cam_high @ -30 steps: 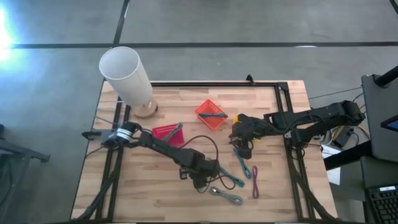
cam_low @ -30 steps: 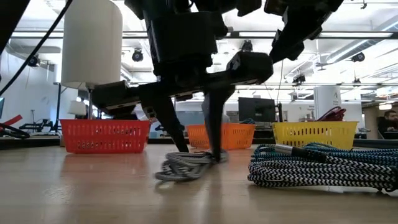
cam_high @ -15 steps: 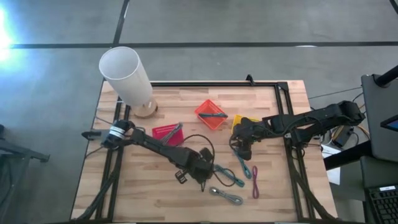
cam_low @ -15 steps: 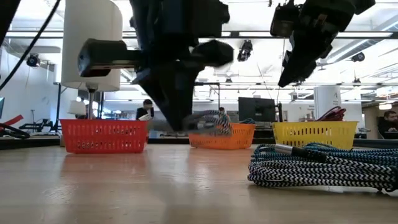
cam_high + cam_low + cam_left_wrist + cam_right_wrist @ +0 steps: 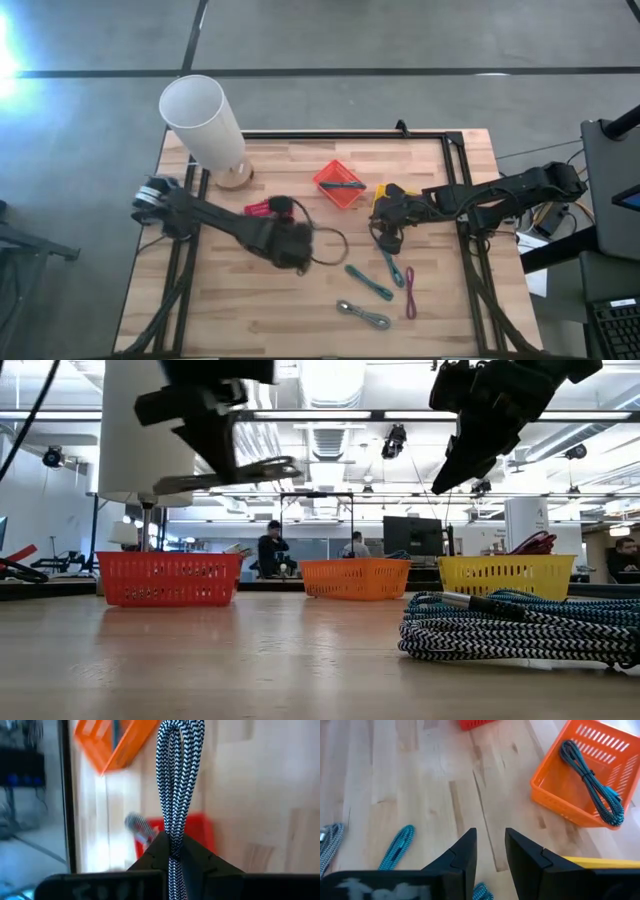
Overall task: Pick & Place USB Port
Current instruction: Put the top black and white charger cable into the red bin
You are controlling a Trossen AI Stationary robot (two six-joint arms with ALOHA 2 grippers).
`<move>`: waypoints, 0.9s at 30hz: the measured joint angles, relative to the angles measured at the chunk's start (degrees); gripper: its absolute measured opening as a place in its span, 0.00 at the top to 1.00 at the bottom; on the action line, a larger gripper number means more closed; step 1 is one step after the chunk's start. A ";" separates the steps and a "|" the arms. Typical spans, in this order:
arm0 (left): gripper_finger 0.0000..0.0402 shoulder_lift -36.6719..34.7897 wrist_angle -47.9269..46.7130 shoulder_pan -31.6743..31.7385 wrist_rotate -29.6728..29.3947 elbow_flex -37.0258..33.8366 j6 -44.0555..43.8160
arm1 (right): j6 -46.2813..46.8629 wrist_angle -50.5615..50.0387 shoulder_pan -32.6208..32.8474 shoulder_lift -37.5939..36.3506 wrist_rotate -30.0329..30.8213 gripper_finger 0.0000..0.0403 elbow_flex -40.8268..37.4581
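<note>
My left gripper (image 5: 172,845) is shut on a black-and-white braided USB cable (image 5: 179,775), folded into a bundle and carried high above the table (image 5: 240,300). In the low view this cable (image 5: 245,472) shows under the left gripper (image 5: 222,455). A red basket (image 5: 200,832) lies below it and an orange basket (image 5: 340,183) farther right. My right gripper (image 5: 490,850) hovers open beside the yellow basket (image 5: 405,192), with nothing between its fingers. My left gripper pinches the folded cable bundle (image 5: 173,851), several strands together, between its two fingers. The bundle runs out past the fingertips along their line. It is lifted clear of the table and lies roughly level in the low view.
Two teal cables (image 5: 368,282), a purple one (image 5: 410,290) and a grey one (image 5: 365,316) lie on the near right of the table. The orange basket holds a dark cable (image 5: 592,780). A white cylinder lamp (image 5: 205,125) stands far left. A braided coil (image 5: 520,625) lies near the low camera.
My left gripper has shut on the braided cable where it lay on the table. It has lifted the cable clear and carried it up and toward the table's far left, toward the red basket.
</note>
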 joint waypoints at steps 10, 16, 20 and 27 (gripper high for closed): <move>0.94 -22.40 33.35 4.56 1.46 -29.77 -7.54 | -0.83 2.29 0.00 0.00 -0.02 0.78 0.00; 0.94 -29.49 42.82 8.46 4.09 -42.14 -8.65 | -1.09 5.40 0.00 1.00 -0.02 0.77 -0.02; 0.94 -31.58 46.69 9.77 3.36 -47.41 -8.03 | -5.72 9.74 -0.02 3.79 -0.15 0.77 -0.11; 0.87 -31.51 49.73 10.25 2.99 -52.15 -11.58 | -8.66 14.31 -0.02 10.68 -5.54 0.76 2.80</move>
